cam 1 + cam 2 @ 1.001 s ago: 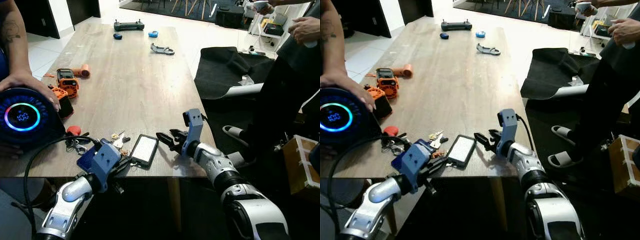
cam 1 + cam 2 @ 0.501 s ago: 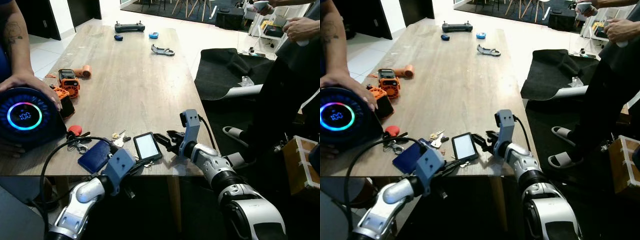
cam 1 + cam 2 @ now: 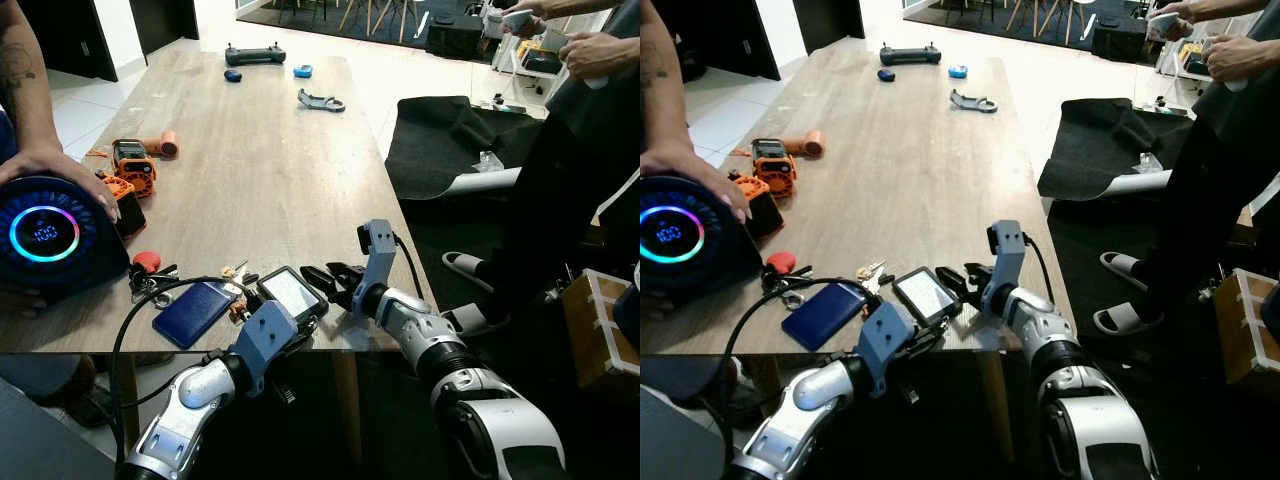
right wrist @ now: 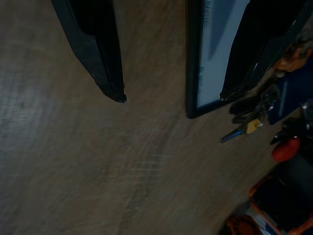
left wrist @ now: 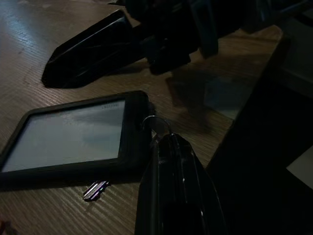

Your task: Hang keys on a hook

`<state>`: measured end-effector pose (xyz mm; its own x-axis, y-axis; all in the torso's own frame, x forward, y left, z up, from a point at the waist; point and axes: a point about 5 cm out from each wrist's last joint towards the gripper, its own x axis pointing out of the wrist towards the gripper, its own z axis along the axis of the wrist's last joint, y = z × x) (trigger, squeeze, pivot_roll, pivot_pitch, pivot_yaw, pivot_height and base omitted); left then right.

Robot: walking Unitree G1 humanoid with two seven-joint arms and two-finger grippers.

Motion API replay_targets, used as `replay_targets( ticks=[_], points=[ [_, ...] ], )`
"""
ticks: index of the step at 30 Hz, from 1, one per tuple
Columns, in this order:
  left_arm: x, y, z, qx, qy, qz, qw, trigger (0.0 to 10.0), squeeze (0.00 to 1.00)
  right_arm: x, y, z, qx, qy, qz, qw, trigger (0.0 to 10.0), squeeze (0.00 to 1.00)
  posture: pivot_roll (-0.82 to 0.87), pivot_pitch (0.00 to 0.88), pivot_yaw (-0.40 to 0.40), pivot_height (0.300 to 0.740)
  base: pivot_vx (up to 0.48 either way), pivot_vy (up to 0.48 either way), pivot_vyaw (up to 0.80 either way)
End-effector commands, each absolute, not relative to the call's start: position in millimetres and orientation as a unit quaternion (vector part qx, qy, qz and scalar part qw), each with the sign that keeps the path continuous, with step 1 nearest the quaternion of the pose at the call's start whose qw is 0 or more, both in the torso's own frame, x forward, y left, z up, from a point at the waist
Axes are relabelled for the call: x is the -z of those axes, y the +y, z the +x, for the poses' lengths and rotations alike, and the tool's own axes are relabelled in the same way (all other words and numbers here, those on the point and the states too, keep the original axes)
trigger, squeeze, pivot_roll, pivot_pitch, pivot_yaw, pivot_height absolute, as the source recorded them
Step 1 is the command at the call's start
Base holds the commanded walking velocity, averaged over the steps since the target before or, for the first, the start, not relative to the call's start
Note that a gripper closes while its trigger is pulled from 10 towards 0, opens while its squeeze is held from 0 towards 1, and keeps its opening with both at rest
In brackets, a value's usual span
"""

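- The keys (image 3: 236,275) are seen on the table (image 3: 262,160) near its front edge, between the blue wallet (image 3: 196,311) and the phone (image 3: 290,294), partly covered by both.
- The left gripper (image 3: 308,326) is placed at the table's front edge, against the phone's near edge; in the left wrist view its fingers (image 5: 171,161) are pressed together, with a metal ring (image 5: 157,121) seen at their tips. Whether the ring is gripped cannot be told.
- The right gripper (image 3: 322,280) is held low over the table just right of the phone, fingers spread; in the right wrist view one finger (image 4: 100,44) is over bare wood and the other over the phone screen.
- The keys lie beyond the phone from the right gripper.
- A black cable (image 3: 150,296) is looped over the front edge beside the wallet.
- A lit speaker (image 3: 45,235) under a person's hand (image 3: 60,170) is noted at the left edge.
- Bare wood is available in the table's middle; a person (image 3: 575,130) stands to the right.
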<state>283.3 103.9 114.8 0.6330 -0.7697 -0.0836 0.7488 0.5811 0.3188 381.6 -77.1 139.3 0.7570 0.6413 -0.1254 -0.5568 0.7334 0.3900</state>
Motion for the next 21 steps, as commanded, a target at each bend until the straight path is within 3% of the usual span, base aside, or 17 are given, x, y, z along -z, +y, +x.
replay_targets(
  ticks=[1,6,15,21],
  points=[
    [-110.2,99.2,281.4,0.432,-0.025,0.162,0.887,10.0,0.00,-118.1,-74.2,373.1,-0.318,0.177,0.183,0.913,10.0,0.00,0.09,0.162,-0.056,0.740,0.000,0.000,0.00],
    [-112.2,101.1,285.2,0.427,-0.028,0.167,0.888,10.0,0.00,-112.6,-57.4,367.1,-0.331,0.208,0.210,0.896,10.0,0.00,0.09,0.159,-0.055,0.740,0.000,0.000,0.00],
    [-113.4,103.0,287.5,0.425,-0.028,0.172,0.888,10.0,0.00,-107.5,-49.2,363.8,-0.315,0.244,0.223,0.890,10.0,0.00,0.09,0.159,-0.054,0.740,0.000,0.000,0.00],
    [-113.7,104.8,289.1,0.424,-0.028,0.176,0.888,10.0,0.00,-116.6,-41.9,364.8,-0.318,0.252,0.296,0.865,10.0,0.00,0.09,0.158,-0.056,0.740,0.000,0.000,0.00]
  ],
)
